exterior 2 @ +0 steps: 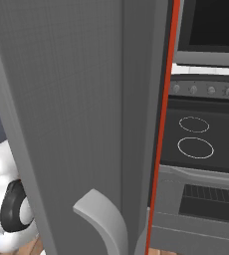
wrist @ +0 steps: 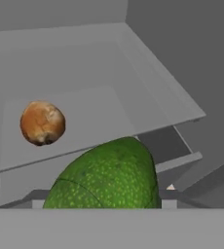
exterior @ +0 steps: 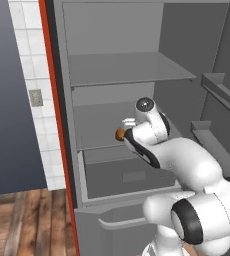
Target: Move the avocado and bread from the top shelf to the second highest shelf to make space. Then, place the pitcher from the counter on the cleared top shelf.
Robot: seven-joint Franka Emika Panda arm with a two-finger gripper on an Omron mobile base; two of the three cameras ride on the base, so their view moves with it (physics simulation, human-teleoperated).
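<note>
Fridge open; white arm reached into the compartment at the level of the second highest shelf (exterior: 102,120). Top shelf (exterior: 127,67) is seen bare above it, in the left base view.

Bread (wrist: 42,122) is seen lying on the shelf panel, near its front edge toward the left in the hand view; in the left base view the orange-brown roll (exterior: 120,134) shows just beside the wrist.

Avocado (wrist: 109,177) looms large at the bottom of the hand view, right at the gripper, overlapping the shelf's front edge. Fingertips show on either side of it; whether the jaws are clamped on it cannot be told.

A stovetop (exterior 2: 206,134) is seen beyond the fridge door (exterior 2: 76,124) in the right base view.
</note>
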